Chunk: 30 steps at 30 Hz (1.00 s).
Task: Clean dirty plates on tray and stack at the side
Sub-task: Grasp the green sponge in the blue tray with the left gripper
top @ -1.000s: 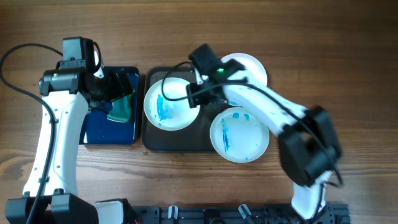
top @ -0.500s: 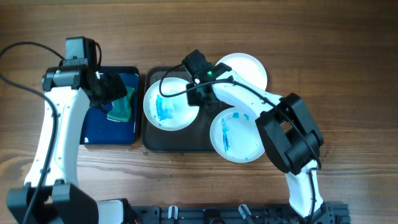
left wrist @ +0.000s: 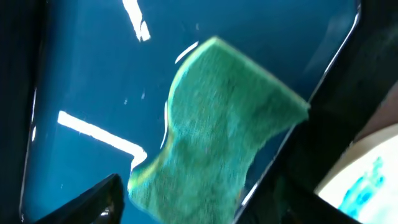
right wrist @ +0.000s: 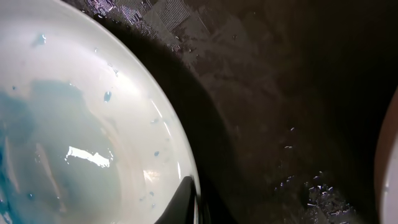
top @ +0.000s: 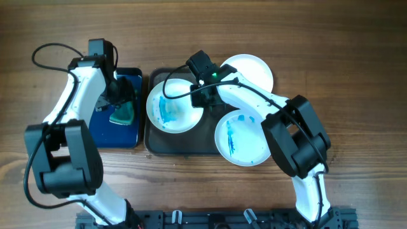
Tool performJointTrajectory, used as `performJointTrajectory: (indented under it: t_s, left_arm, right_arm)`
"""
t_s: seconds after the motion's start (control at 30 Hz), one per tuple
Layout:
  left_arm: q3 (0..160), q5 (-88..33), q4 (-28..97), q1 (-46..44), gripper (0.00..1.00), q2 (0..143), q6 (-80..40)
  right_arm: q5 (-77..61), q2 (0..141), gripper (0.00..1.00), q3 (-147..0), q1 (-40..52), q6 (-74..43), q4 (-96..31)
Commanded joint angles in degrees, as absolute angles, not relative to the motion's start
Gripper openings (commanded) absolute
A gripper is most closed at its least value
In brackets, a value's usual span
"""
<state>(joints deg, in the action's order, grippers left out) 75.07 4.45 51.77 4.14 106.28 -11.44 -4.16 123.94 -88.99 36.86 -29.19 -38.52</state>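
— What changed?
— Left gripper (top: 119, 95), jaws spread, has swung over the sponge (top: 122, 114) near the bench's left edge. Right gripper (top: 202, 95), grip unclear, stays at a smeared plate (top: 166, 111) on the mid-bench tray (top: 184, 146). Wiping looks next.

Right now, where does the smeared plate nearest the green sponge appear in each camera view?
Overhead: the plate lies on the left part of the dark tray.
Left wrist: a slice of the plate shows in the bottom-right corner.
Right wrist: the plate fills the left half.
Shared landmark: its teal smear, visible in all three.
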Motion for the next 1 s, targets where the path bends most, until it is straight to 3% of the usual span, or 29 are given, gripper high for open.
performJointTrajectory:
  t_s: [0.0, 0.1, 0.2, 0.23, 0.3, 0.4, 0.57, 0.8, 0.87, 0.97]
  left_arm:
    - [75.96, 5.43, 50.37, 3.92, 0.69, 108.75, -4.47]
    - [75.96, 5.45, 49.82, 3.92, 0.74, 110.54, -3.66]
    - [75.96, 5.89, 49.43, 3.92, 0.7, 112.36, -3.2]
    - [75.96, 5.87, 49.39, 3.92, 0.63, 112.81, -3.2]
    - [75.96, 5.82, 49.23, 3.92, 0.32, 113.27, -3.36]
    - [75.96, 5.61, 48.49, 3.92, 0.12, 113.27, -3.42]
    - [75.96, 5.45, 47.92, 3.92, 0.04, 113.27, -3.57]
    - [84.14, 0.86, 59.27, 3.9, 0.04, 106.28, -5.45]
    - [86.39, -5.58, 61.19, 3.33, 0.04, 100.86, -9.52]
    - [86.37, -5.56, 62.08, 1.91, 0.04, 98.19, -14.2]
  right_arm:
    - [-3.42, 126.26, 0.04, -89.23, 37.06, -30.13, -37.76]
    - [-3.42, 126.26, 0.04, -89.23, 37.08, -30.15, -37.74]
    - [-3.42, 126.26, 0.04, -89.23, 37.08, -30.13, -37.76]
    - [-3.42, 126.26, 0.04, -89.23, 37.08, -30.13, -37.74]
    - [-3.44, 126.26, 0.04, -89.23, 37.08, -30.15, -37.58]
    - [-3.7, 126.26, 0.04, -89.23, 37.12, -30.2, -37.08]
    - [-4.27, 126.26, 0.04, -89.23, 37.12, -30.15, -35.79]
    - [-6.07, 126.26, 0.04, -89.25, 37.1, -30.0, -35.14]
    - [-6.9, 126.26, 0.04, -89.25, 37.04, -30.28, -34.98]
    - [-8.95, 126.26, 0.04, -89.25, 36.42, -30.44, -35.14]
